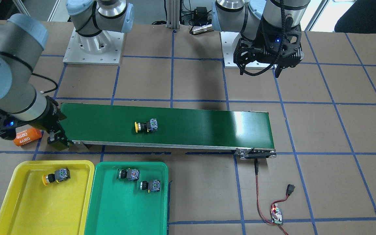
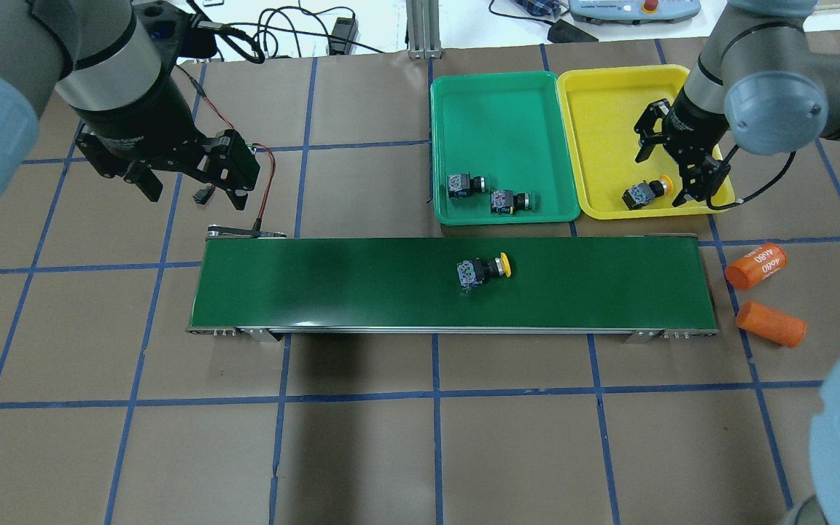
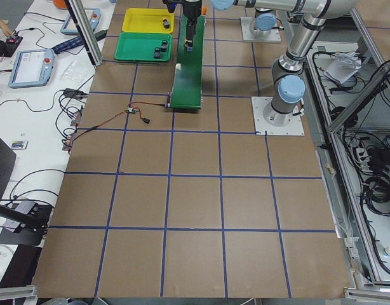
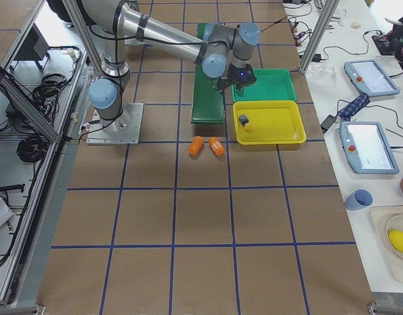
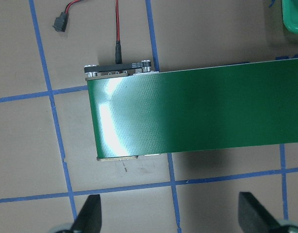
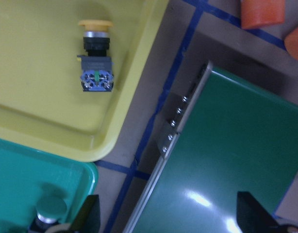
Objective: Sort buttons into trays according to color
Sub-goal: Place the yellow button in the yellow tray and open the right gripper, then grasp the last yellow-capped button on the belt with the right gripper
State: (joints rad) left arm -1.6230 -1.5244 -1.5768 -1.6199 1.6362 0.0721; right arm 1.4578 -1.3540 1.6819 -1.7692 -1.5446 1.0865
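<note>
Seen from overhead, the last unsorted button (image 2: 484,270), a yellow mushroom cap on a black-grey blocky body, lies on its side midway along the smooth dark-green conveyor belt (image 2: 332,284), long axis along the belt, cap toward 3 o'clock. It sits at 8 o'clock from the right gripper (image 2: 674,162), fingers spread and empty over the glossy yellow tray (image 2: 609,109); the left gripper (image 2: 190,181), also spread, hovers farther off.

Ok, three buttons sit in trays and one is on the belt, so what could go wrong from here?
1. The loose yellow button lies on its side midway along the conveyor belt; its round cap could roll or slip out of a pinch.
2. The open right gripper hangs over a corner of the yellow tray, well above the sorted button; if it dips while moving off, it might nudge that one.
</note>
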